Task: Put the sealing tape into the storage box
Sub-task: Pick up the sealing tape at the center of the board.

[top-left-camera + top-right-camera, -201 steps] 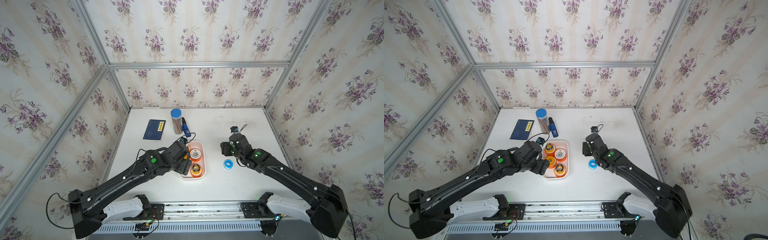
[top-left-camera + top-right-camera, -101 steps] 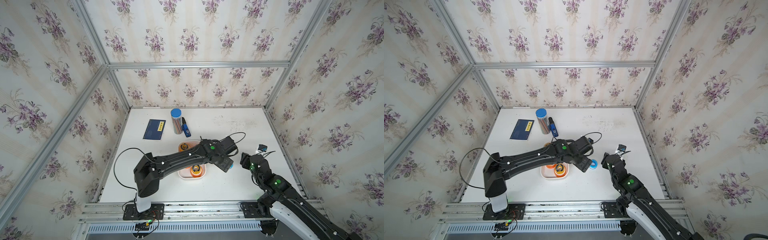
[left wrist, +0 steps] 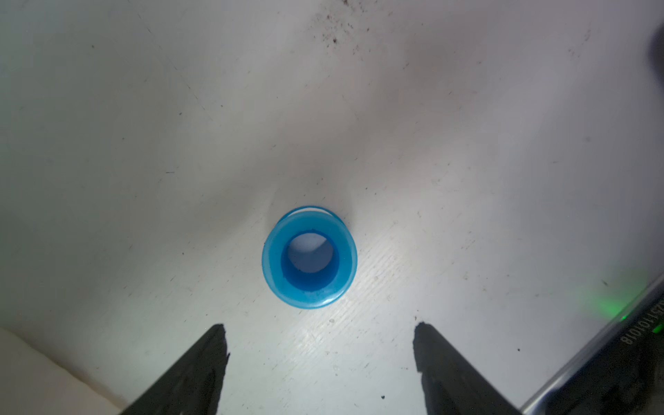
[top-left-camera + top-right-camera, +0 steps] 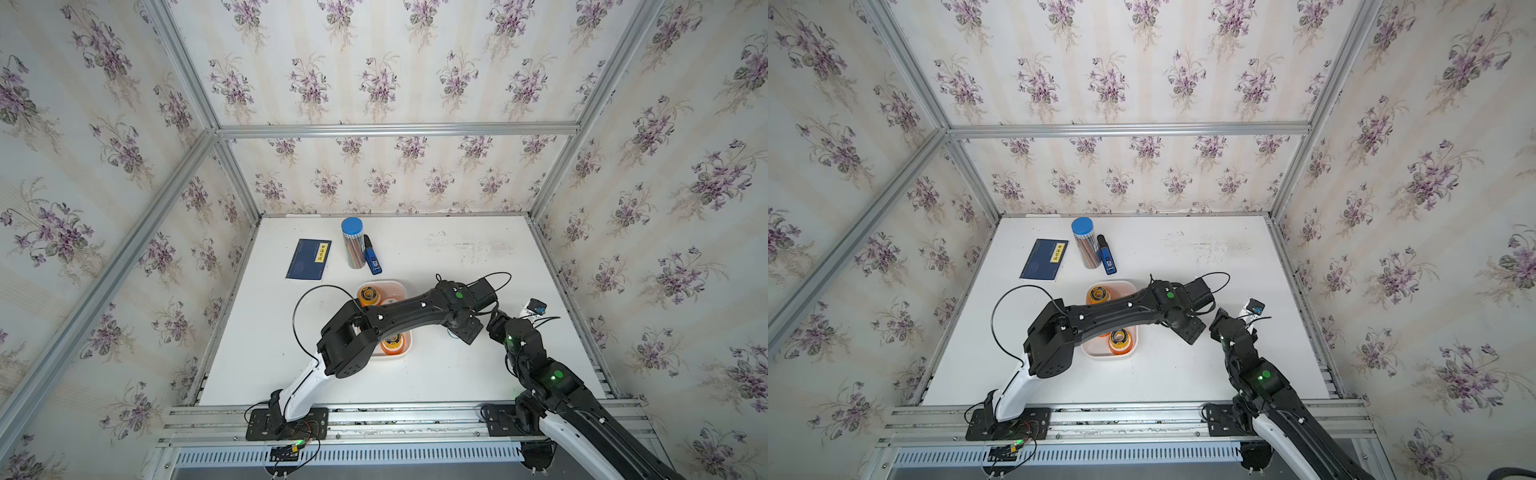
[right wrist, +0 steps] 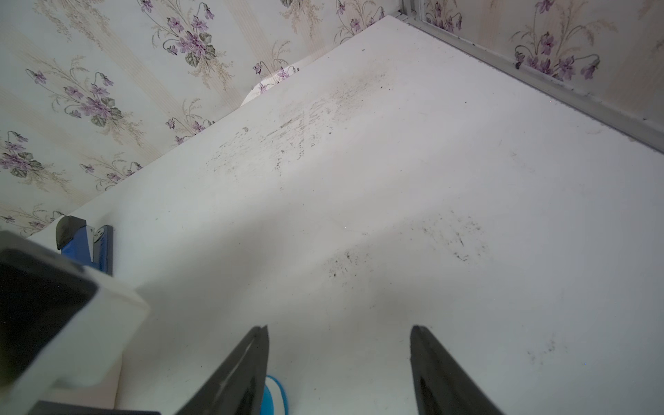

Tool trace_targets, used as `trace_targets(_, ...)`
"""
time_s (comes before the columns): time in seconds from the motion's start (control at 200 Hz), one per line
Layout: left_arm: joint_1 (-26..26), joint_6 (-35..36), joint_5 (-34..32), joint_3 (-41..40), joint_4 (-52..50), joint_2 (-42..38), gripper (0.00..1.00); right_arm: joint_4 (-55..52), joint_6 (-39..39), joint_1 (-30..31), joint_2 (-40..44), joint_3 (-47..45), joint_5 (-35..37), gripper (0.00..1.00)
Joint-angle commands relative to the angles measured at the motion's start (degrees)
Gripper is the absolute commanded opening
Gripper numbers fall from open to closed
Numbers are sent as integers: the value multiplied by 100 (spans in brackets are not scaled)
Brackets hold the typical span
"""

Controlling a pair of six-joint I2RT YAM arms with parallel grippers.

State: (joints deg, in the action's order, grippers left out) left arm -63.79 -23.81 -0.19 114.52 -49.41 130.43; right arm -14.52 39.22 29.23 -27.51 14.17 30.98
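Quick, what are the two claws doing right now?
Left claw: open, empty, aimed at the small blue plastic tape ring.
Right claw: open, holding nothing.

My left tool hangs over the counter. The sealing tape lies on the counter just ahead of the tool's tips, touching neither. The storage box sits behind that tool, under its arm, with spools in it. My right tool is just beside the left one, on the side away from the box. Past the box, well away from both tools, stands a tube, with a marker and a booklet lying either side.
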Motion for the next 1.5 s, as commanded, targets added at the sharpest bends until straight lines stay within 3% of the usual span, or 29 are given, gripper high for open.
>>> trace_targets(0.0, 2, 35, -104, 253, -184, 317, 80, 107, 50, 3, 13, -17, 99, 66)
trace_targets(0.25, 7, 47, -377, 665, -288, 817, 76, 152, 33, 3, -46, -19, 75, 67)
trace_targets(0.679, 16, 52, -614, 763, -344, 990, 57, 222, -19, 3, -147, -11, 15, 67)
trace_targets(0.809, 16, 79, -665, 801, -437, 978, 56, 238, -17, 4, -186, -1, 13, 67)
trace_targets(0.869, 16, 86, -691, 790, -465, 932, 51, 233, -19, 3, -185, -1, 17, 67)
trace_targets(1.099, 85, 174, -652, 606, -603, 433, 50, 247, -20, 3, -194, -2, 13, 67)
trace_targets(1.494, 643, 211, -972, -1016, -631, -1469, 51, 255, -26, 3, -211, -2, 9, 67)
